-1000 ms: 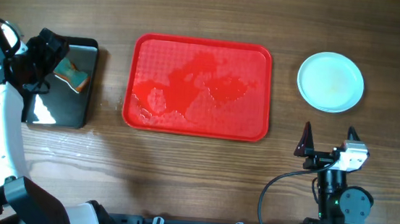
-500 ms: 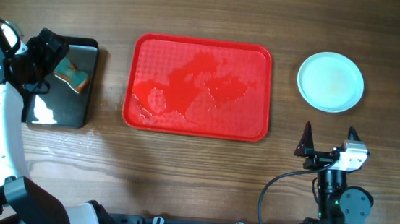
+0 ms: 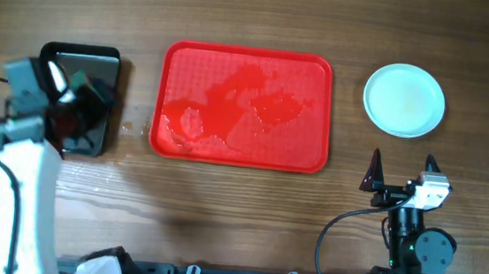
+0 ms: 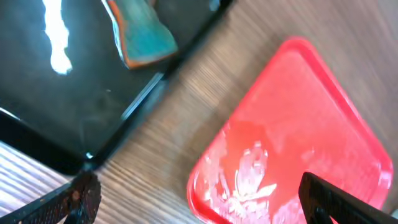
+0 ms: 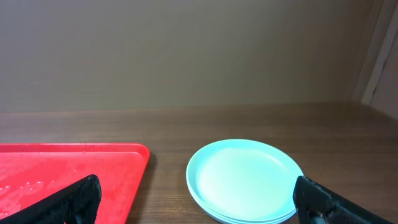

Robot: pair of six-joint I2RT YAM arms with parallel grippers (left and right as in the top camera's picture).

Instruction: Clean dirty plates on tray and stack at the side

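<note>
Right gripper is nearest the base, off the red tray's near-right corner, jaws spread wide and empty. Left gripper hangs just left of the tray, over the black tray, jaws also wide apart, gripping nothing. Teal-and-orange sponge lies on that black tray. The red tray's floor has glossy wet patches. Plates are stacked on the table right of the tray's far half, not touching it. At least two rims show, exact count unclear.
</note>
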